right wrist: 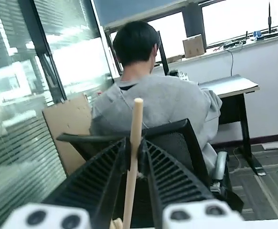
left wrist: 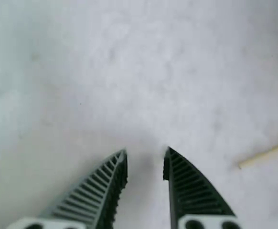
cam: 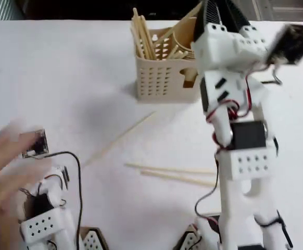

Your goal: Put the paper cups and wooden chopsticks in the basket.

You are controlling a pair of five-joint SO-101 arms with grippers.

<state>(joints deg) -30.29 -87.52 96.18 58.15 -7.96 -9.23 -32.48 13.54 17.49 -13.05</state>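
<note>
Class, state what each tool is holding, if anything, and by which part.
The right tool grips one wooden chopstick near one end, a short tip poking out beyond it. The left tool is open and holds nothing.

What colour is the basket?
The basket is cream, with rows of holes; clearest in the high view.

Our right arm stands tall from its base, stretched up and forward, with the wrist raised high at the far end of the reach. Our right gripper is clamped on a wooden chopstick, which runs lengthwise between the two ribbed jaws and pokes out past their tips. Our left arm sits folded low on the near left side. Our left gripper points downward, its jaws standing a little apart with a narrow gap between the tips.
</note>
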